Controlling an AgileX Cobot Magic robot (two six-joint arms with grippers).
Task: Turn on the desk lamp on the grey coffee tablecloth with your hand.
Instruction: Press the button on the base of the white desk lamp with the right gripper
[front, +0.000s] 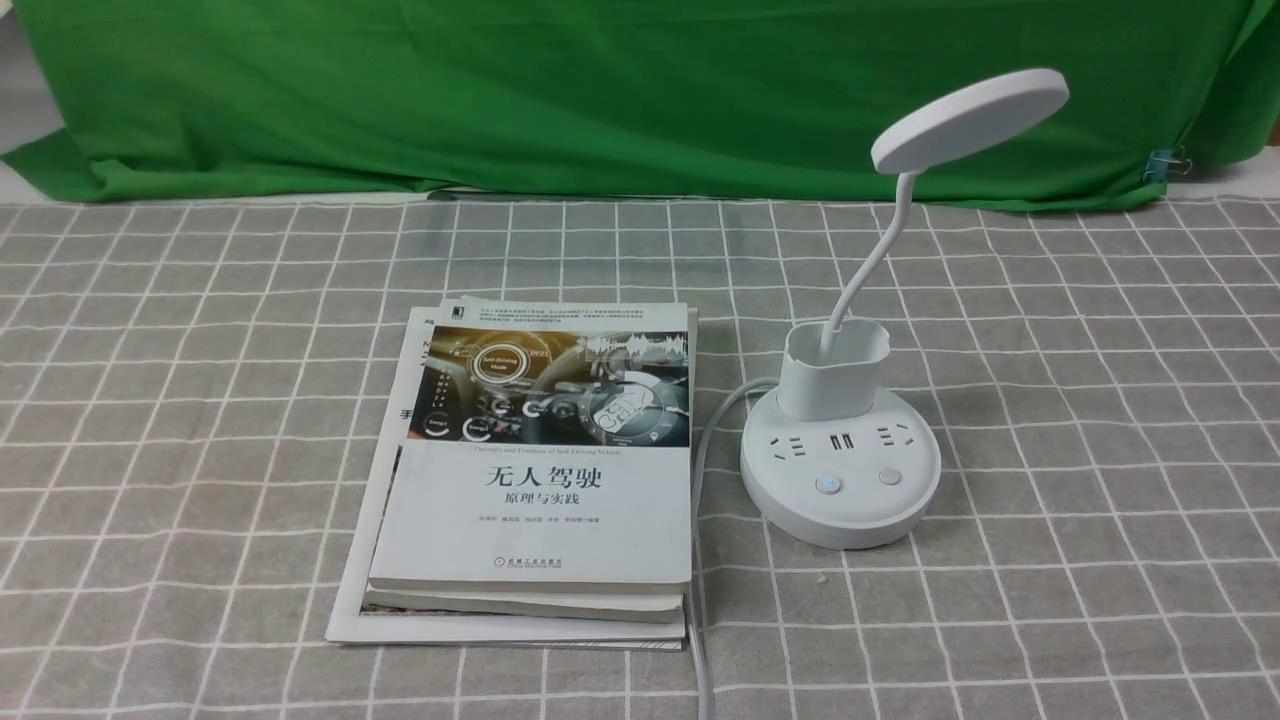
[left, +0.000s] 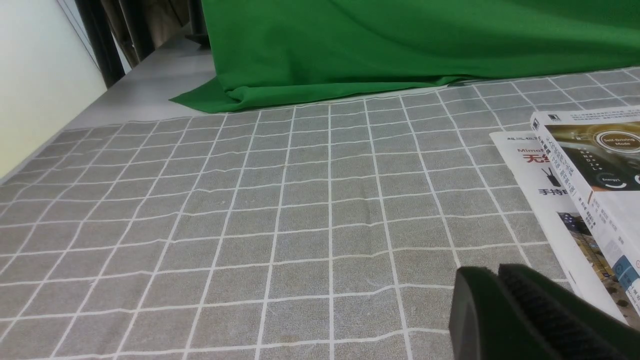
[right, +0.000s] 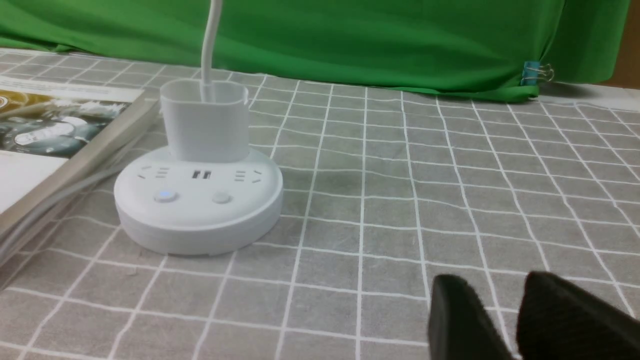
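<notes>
Green cloth (front: 600, 90) hangs as a backdrop across the far side of the surface (left: 150, 75), a bare pale strip of which shows beside a cream wall (left: 30, 100). A blue binder clip (front: 1165, 163) pins the backdrop's right corner. The grey coffee tablecloth (front: 1100, 400), gridded in thin white lines, covers the rest and lies nearly flat with slight ripples.

A stack of books (front: 540, 500) lies left of centre. The desk lamp (front: 833, 375) stands upright on the tablecloth just to the right of the books, its disc head raised on the curved neck and showing no glow. Its white cable (front: 700, 480) runs between the books and the base towards the near edge. Two buttons face the robot: the left button (front: 827, 485) shows a faint blue light, and the right button (front: 889, 476) is plain.

Neither arm appears in the front view. The left hand (left: 495, 275), fingers together, sits low beside the books. The right hand (right: 495, 285), fingers slightly parted, sits low, well apart from the base.

Step in hand, by judgement: the approach has not begun. The next move calls for a fingertip lowered squarely onto one button, clear of the holder and neck; which button governs the light cannot be told.
</notes>
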